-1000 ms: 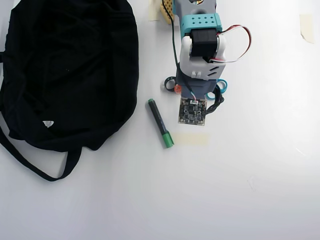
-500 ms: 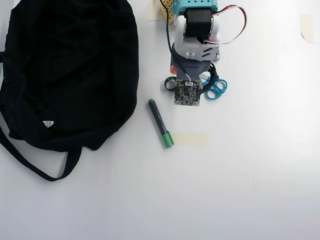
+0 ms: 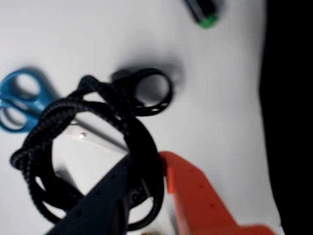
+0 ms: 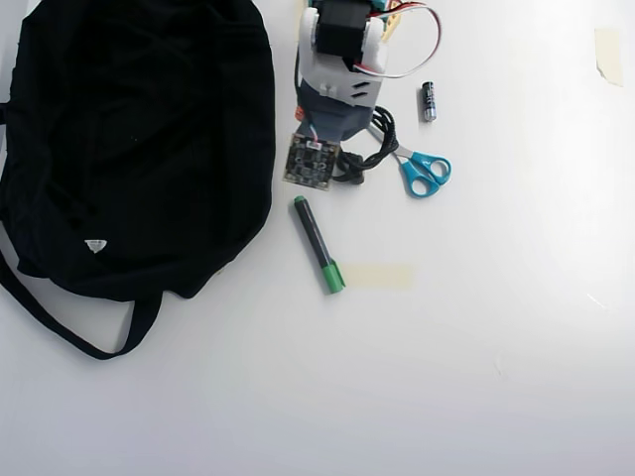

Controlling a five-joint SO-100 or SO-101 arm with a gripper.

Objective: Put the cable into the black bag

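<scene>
Two fingers of the claw point(image 3: 146, 188), one dark, one orange, are clamped on the cable point(image 3: 73, 142) in the wrist view, its braided loops hanging off the dark finger's side. Beyond the cable lie blue scissors point(image 3: 19, 100), what looks like a small black ring point(image 3: 151, 90), blurred, and a green marker tip point(image 3: 205, 17) on the white table point(image 3: 220, 98).

Overhead, the cable point(image 4: 372, 149) sits under the arm, just right of the black bag point(image 4: 129, 149). Scissors point(image 4: 422, 171) and a battery point(image 4: 428, 101) lie right of the cable, the marker point(image 4: 318, 244) below it beside a strip of tape point(image 4: 377, 276). Below the marker the table point(image 4: 446, 377) is bare.
</scene>
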